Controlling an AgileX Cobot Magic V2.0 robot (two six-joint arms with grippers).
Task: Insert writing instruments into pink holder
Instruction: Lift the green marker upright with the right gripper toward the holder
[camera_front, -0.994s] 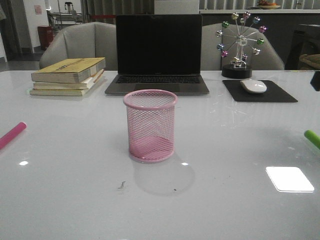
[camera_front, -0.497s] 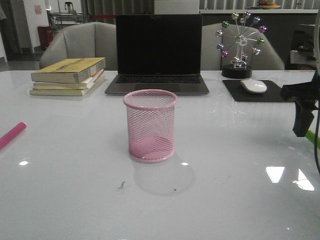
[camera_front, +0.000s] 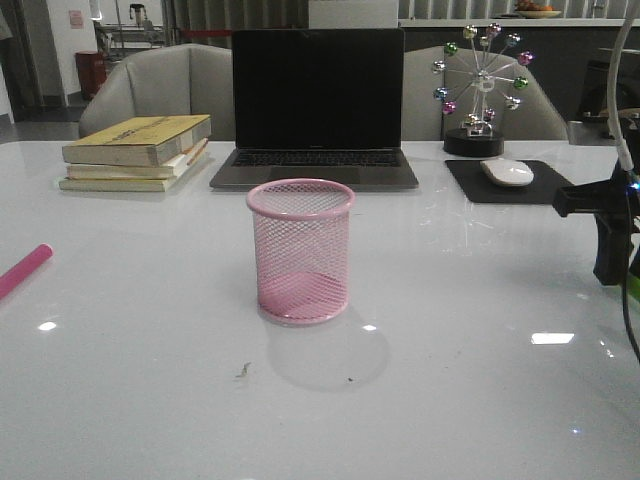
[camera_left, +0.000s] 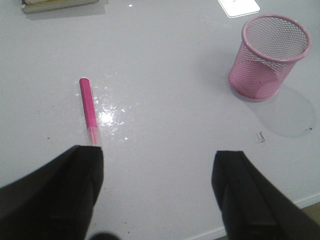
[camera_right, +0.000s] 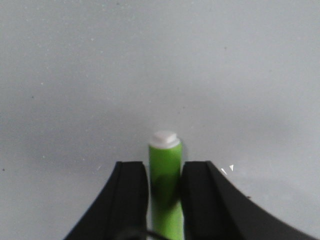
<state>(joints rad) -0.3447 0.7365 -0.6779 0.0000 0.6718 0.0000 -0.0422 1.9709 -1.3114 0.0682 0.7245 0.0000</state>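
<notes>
An office desk setting: a glossy white table (camera_front: 150, 400) carries an open laptop (camera_front: 317, 108), a mouse (camera_front: 507, 172) on a black pad (camera_front: 520, 185), 3 stacked books (camera_front: 137, 152) and a ferris-wheel ornament (camera_front: 481, 88), with 2 grey armchairs (camera_front: 160, 85) behind.

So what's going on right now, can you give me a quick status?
Right gripper straddling green marker on table, fingers close alongside. Left gripper open, empty, pink marker ahead. Pink holder empty, unobstructed.
</notes>
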